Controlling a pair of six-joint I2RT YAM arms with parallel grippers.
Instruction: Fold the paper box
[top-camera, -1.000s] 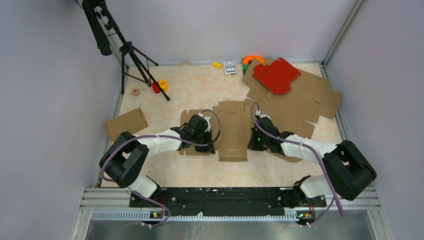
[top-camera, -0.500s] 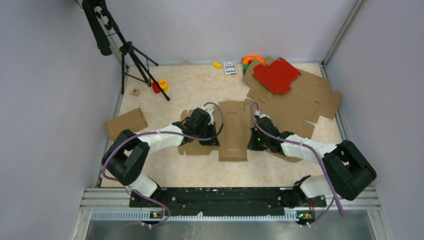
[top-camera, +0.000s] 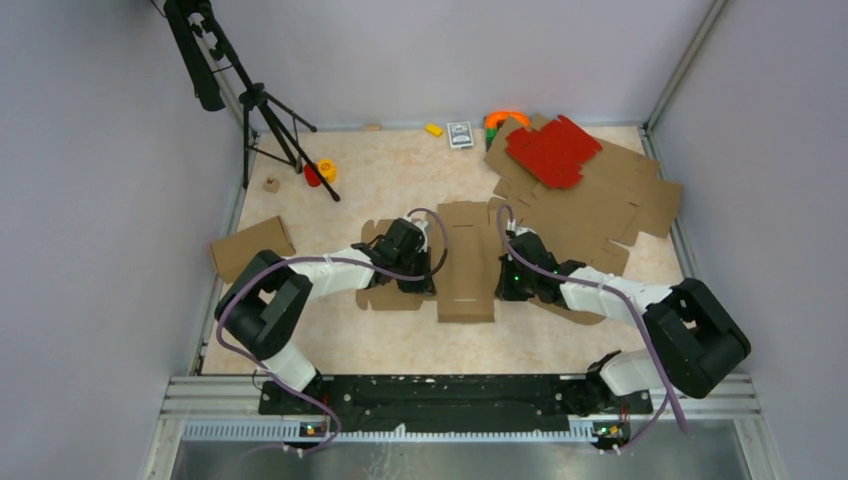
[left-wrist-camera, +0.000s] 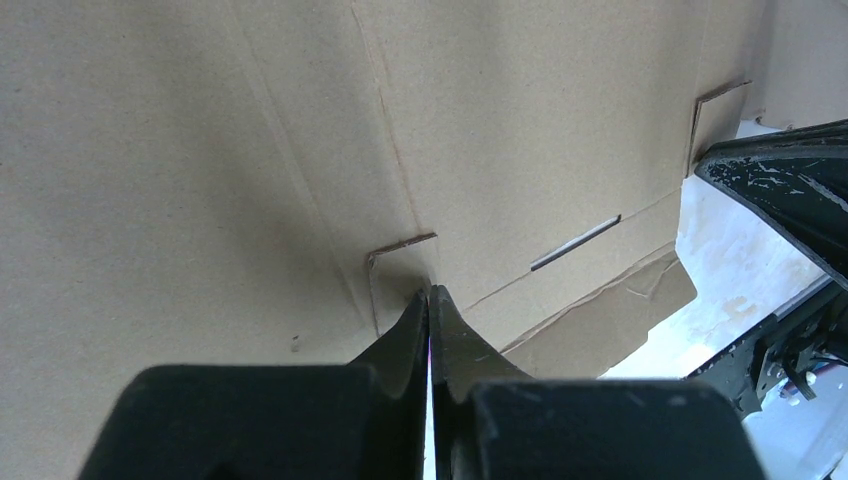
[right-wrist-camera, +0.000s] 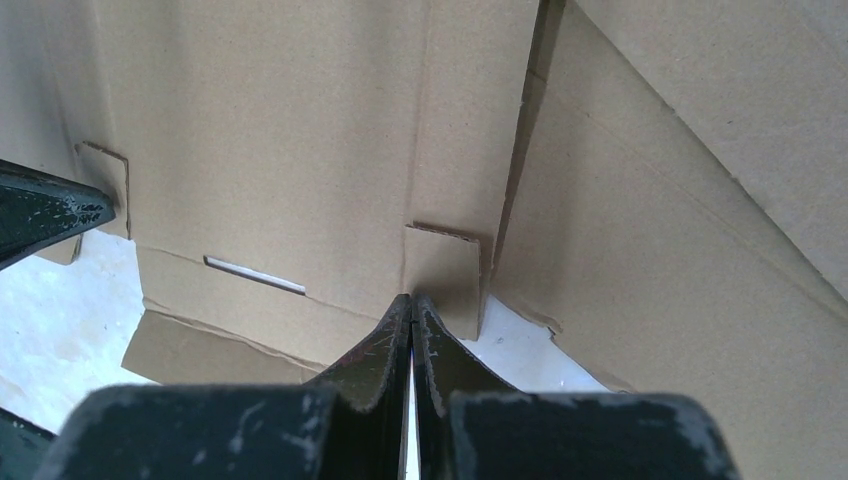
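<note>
While looking down past the left wrist, finds the left gripper (left-wrist-camera: 430, 300) shut tight, fingers flat together, nothing pinched between them. Puts its tip down on the paper box (left-wrist-camera: 500, 120), at a small cut tab beside a crease. Shows a narrow slot just right of that tip.

Finds the right gripper (right-wrist-camera: 412, 305) the same way: closed to a hairline, holding nothing, tip at a small square tab of the same brown cardboard. Shows a slot just left of that tip and an upright panel edge just right of it.

From above, places the box between the two grippers on the table (top-camera: 400, 335), mostly flat, its long middle panel running away from them, left gripper at its left edge, right gripper at its right edge.

Well left of the left gripper, shows a small brown box (top-camera: 252, 245).

Beyond and right of the right gripper, finds a pile of flat cardboard sheets (top-camera: 610, 215) with a red die-cut sheet (top-camera: 552, 150) on top.

Far beyond the left gripper, shows a black tripod (top-camera: 262, 105), with a wooden cube (top-camera: 271, 184) and a red-and-yellow object (top-camera: 320, 172) near its feet.

Farthest, beyond both grippers by the back wall, lists a yellow block (top-camera: 433, 129), a card deck (top-camera: 460, 134) and an orange ring (top-camera: 507, 117).
</note>
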